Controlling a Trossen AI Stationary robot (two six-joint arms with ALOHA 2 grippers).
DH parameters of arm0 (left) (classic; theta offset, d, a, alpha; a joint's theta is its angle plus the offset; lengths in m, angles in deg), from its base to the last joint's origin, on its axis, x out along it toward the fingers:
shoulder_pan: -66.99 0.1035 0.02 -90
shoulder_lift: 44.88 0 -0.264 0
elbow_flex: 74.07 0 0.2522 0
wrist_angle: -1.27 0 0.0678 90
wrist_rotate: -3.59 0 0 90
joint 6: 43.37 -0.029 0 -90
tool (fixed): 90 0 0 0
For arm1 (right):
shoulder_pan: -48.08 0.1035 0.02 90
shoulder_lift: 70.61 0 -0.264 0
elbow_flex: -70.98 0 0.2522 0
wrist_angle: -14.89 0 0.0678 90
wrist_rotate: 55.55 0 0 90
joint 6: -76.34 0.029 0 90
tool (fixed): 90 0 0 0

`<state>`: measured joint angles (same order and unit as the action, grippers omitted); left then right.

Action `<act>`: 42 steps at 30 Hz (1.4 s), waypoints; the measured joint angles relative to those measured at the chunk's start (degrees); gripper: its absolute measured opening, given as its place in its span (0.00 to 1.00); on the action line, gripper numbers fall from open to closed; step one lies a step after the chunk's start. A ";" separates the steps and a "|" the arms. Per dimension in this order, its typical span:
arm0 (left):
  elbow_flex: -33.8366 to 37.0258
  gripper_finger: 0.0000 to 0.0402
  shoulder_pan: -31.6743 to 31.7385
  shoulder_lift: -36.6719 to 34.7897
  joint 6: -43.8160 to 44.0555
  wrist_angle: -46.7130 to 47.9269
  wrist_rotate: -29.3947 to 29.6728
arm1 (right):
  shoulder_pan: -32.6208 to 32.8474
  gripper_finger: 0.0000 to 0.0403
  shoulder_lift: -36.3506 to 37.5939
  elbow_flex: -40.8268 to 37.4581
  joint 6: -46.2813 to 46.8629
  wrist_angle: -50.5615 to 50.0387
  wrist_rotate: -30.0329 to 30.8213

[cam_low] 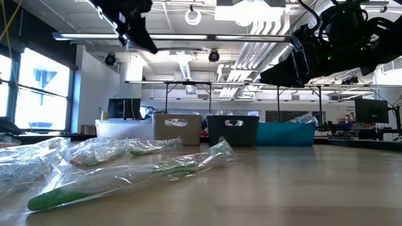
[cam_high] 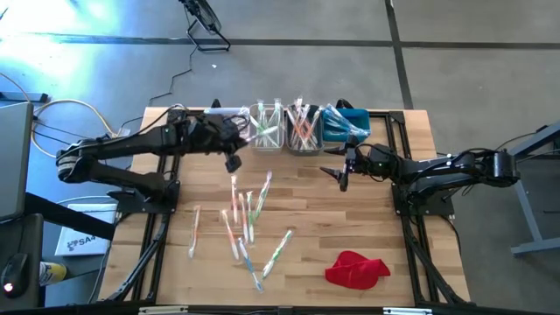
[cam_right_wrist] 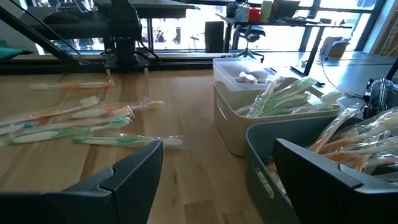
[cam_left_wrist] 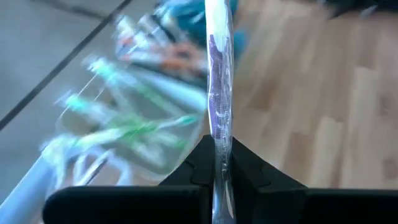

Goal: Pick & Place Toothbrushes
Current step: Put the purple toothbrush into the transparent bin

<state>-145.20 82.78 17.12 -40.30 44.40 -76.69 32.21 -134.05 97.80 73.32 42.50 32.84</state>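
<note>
High view gave us the layout: loose toothbrushes [cam_high: 245,223] lay scattered on the worktop [cam_high: 367,219] near its centre and toward 7 o'clock, all in clear wrappers. A row of bins [cam_high: 302,127] stood along the 12 o'clock edge, already stuffed with wrapped brushes. A red cloth [cam_high: 356,269] sat at about 5 o'clock.

We saw the left gripper [cam_high: 233,162] raised just beside the bins, at about 11 o'clock from the pile. Its wrist view showed the fingers [cam_left_wrist: 249,171] pinched together on one wrapped brush [cam_left_wrist: 219,93], which stood up between them.

We found the right gripper [cam_high: 341,175] hovering at about 1 o'clock, just in front of the bins, its fingers [cam_right_wrist: 134,171] spread wide with nothing between them. Through its wrist view we made out a beige bin [cam_right_wrist: 230,118] holding green brushes and a grey bin [cam_right_wrist: 267,162] holding orange ones.
</note>
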 joint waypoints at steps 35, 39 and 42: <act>21.41 0.04 20.41 -3.08 -1.12 -11.90 14.00 | -0.01 0.74 -0.01 0.00 -0.25 0.01 0.00; 25.02 0.04 25.87 -3.02 -5.49 -17.75 5.08 | 0.01 0.74 0.01 0.00 -0.25 0.02 0.02; 26.21 0.04 30.70 -2.96 -7.70 -20.48 -1.64 | 0.00 0.74 0.01 0.00 -0.23 0.02 0.00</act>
<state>-118.99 113.48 14.15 -48.01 23.92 -78.33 32.21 -134.04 97.80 73.09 42.51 32.84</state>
